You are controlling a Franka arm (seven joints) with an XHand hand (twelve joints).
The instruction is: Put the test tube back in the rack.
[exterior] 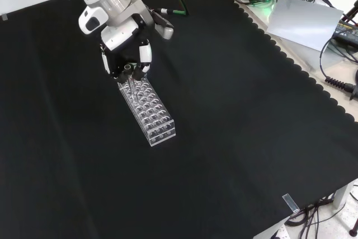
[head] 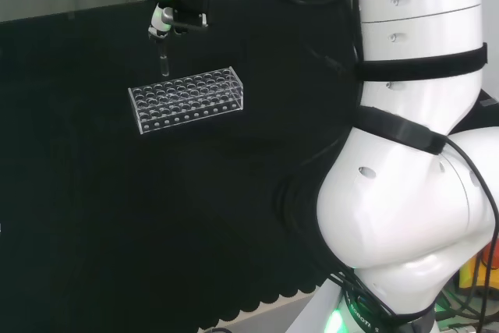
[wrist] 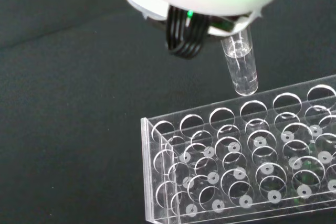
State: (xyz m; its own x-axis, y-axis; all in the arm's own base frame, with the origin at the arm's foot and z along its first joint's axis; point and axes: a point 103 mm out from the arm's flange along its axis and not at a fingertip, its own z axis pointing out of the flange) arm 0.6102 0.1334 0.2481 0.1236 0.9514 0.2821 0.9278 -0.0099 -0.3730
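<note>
A clear plastic rack with several rows of round holes lies on the black cloth. In the head view the hand hangs above the rack's far left part, its fingers curled round a clear test tube that points down at a slant. The front view has the hand over the far end of the rack, the tube reaching toward the top plate. In the wrist view the tube's rounded tip floats just above a hole in the rack's outer row, apart from it.
Black cloth covers the bench on all sides of the rack. In the front view a scalloped cloth edge runs along the right, with cables and a grey sheet beyond it. The arm's white links stand at the right in the head view.
</note>
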